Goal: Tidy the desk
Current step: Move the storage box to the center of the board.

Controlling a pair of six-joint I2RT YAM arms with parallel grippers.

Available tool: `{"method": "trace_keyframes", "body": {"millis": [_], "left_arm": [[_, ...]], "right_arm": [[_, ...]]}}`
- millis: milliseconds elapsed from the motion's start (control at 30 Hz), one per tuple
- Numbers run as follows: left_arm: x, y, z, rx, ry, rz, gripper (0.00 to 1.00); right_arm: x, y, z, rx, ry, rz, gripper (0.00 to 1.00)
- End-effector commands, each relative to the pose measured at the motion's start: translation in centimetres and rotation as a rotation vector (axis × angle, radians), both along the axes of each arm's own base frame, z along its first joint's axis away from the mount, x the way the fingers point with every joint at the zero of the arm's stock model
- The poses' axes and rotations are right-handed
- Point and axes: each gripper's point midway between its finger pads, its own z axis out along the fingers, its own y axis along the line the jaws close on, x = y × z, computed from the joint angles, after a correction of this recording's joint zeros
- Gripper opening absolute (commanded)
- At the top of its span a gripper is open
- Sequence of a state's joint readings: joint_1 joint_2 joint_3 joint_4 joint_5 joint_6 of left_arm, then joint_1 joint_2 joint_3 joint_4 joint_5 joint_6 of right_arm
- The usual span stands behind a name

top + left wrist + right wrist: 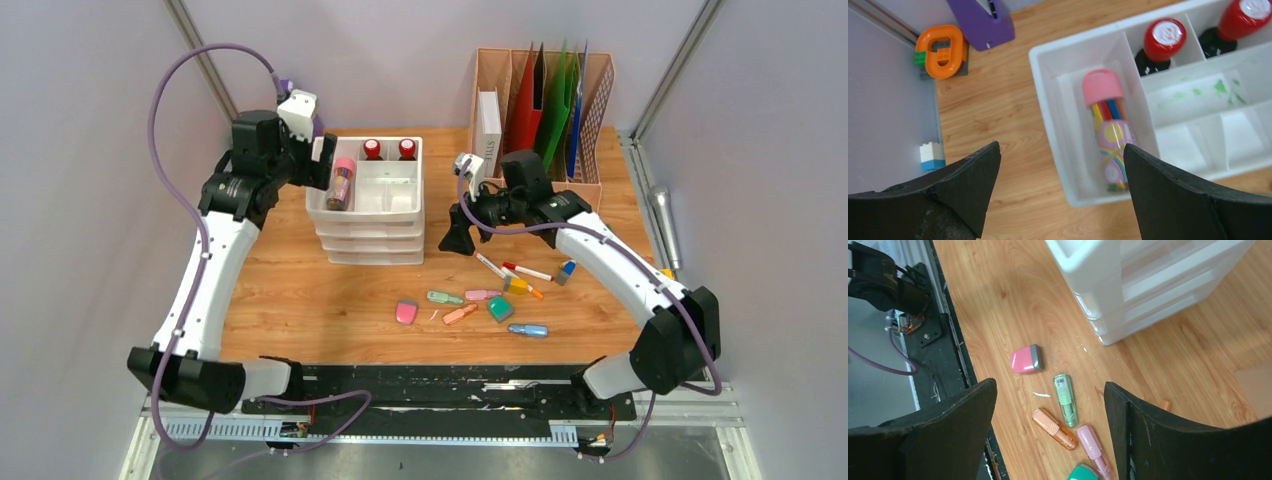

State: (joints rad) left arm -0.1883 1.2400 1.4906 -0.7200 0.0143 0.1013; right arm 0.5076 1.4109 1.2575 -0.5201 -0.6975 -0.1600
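On the left wrist camera, only the finger ends of the left gripper (1062,147) show; the rest is cut off by the bottom edge. The jaws are spread wide with nothing between them. Under the gap lies the left compartment of the white organizer (1048,100), where a pink-capped pen tube (1108,135) lies flat. A purple object (980,22) is cut off by the top edge, so its kind cannot be told.

The right gripper (1050,384) is also spread and empty. A teal item (1083,474) is cropped at the bottom edge. From the top view neither finger gap is readable, only dark shapes.

The desk (300,290) lies beneath both grippers. The left gripper is over its far-left part at the organizer's wall. The right gripper is above the loose green marker (1065,400) and pink eraser (1026,359), near the organizer's front corner
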Motion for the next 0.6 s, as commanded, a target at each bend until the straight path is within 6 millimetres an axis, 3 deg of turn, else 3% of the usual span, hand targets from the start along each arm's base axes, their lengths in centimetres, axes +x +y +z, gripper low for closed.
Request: {"method": "trace_keyframes", "body": {"millis": [0,133,167,233,567], "left_arm": [[5.0,1.3,2.6,0.009,-0.114,0.119,1.0],[8.3,0.2,2.1,0.027,-0.106,0.075,1.0],[9.2,-0.3,1.1,0.031,-0.083,0.049,1.0],[10.4,-0.8,1.4,0.038,-0.095,0.023,1.0],[14.2,-2.5,2.0,-0.068,-0.138,-0.005,0.99]], "right_arm": [[2.1,0.7,0.9,-0.031,-0.09,-0.019,0.79],[1.6,1.3,0.4,-0.032,-0.073,0.011,0.78],[1.4,1.5,0.1,-0.038,-0.069,0.024,0.77],[1.0,2.1,-0.7,-0.055,-0.063,0.051,0.76],[-0.3,6.4,-5.2,-0.12,-0.005,0.184,0.67]]}}
